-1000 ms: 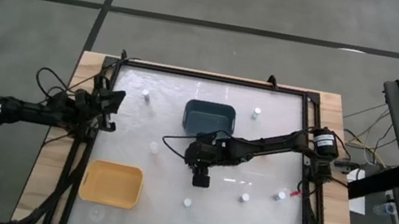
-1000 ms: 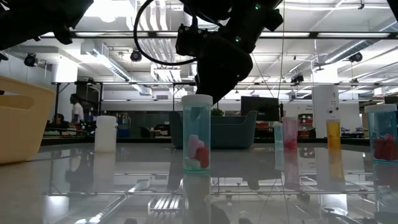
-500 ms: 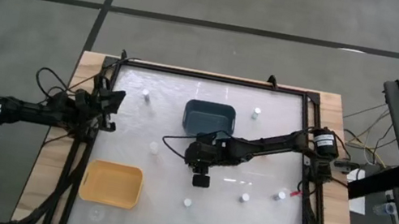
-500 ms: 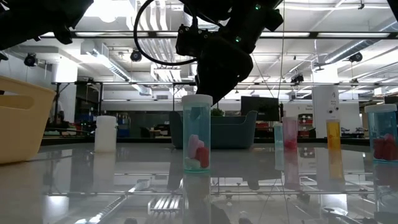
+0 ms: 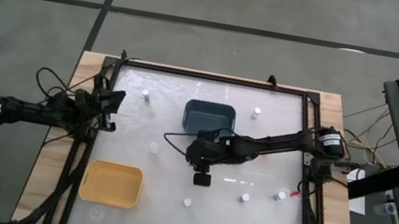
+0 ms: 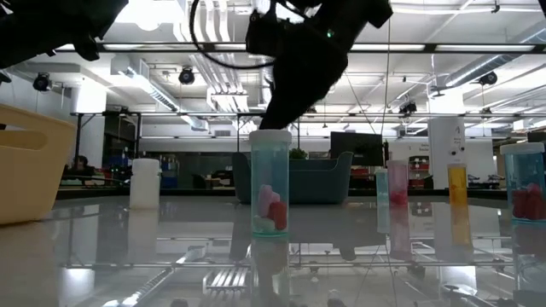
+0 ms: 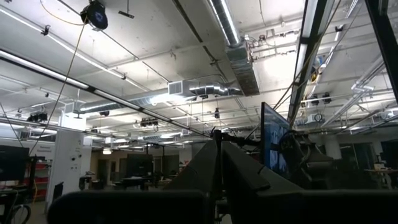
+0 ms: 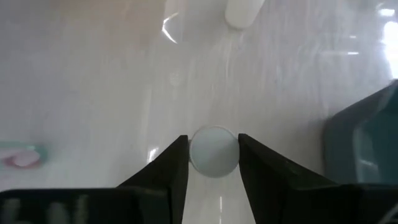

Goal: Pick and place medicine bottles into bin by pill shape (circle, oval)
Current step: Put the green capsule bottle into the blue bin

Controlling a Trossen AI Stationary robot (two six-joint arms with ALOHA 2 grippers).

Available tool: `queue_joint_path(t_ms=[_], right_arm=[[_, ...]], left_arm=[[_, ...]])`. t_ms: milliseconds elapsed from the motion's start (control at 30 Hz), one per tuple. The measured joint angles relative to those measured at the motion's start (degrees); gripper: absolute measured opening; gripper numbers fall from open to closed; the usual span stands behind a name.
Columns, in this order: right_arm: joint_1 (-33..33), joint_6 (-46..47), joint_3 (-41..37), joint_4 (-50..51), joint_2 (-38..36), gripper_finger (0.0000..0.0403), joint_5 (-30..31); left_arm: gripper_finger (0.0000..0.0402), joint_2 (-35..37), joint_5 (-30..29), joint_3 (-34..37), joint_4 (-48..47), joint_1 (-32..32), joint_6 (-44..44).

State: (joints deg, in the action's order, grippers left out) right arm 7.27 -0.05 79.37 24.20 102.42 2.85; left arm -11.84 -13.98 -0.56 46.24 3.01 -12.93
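Right pincer point(image 8: 212, 163) grips bottle point(image 8: 213, 151); overhead hides it.

The table point(image 5: 262, 222) held two bins: one bin point(image 5: 209, 116) lay near the far edge at the middle, the other bin point(image 5: 113, 183) at the near left. Small bottles stood scattered and well apart: one point(image 5: 145, 96) left of the far bin, one point(image 5: 256, 112) right of it, one point(image 5: 154, 148) between the bins, one point(image 5: 187, 203) near the front, two point(image 5: 245, 197) toward the right. The right gripper point(image 5: 202, 179) was over the middle, its fingers point(image 8: 168, 174) on either side of a bottle point(image 8: 213, 150). The left arm point(image 5: 51, 112) lay at the table's left edge.
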Motion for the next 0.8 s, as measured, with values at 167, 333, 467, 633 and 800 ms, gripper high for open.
queue_joint_path(t_ms=[167,333,467,633,800], right_arm=[[-0.13,0.24,0.07,1.93,-4.82,0.0120,0.07],[-1.44,1.97,0.09,4.72,-9.91,0.0121,0.13],[-3.30,2.97,0.11,6.16,-13.27,0.0120,0.18],[-5.98,2.54,0.11,7.18,-15.53,0.0119,0.20],[-9.22,1.88,0.11,7.26,-15.60,0.0119,0.22]], left_arm=[[0.0006,-0.04,-0.02,0.00,0.09,0.02,0.00],[0.0006,0.00,-0.11,0.00,0.08,0.00,0.04],[0.0006,0.00,-0.21,0.00,0.11,0.02,0.13],[0.0006,0.00,-0.24,0.00,0.15,0.00,0.13],[0.0006,-0.02,-0.26,0.00,0.22,0.02,0.13]])
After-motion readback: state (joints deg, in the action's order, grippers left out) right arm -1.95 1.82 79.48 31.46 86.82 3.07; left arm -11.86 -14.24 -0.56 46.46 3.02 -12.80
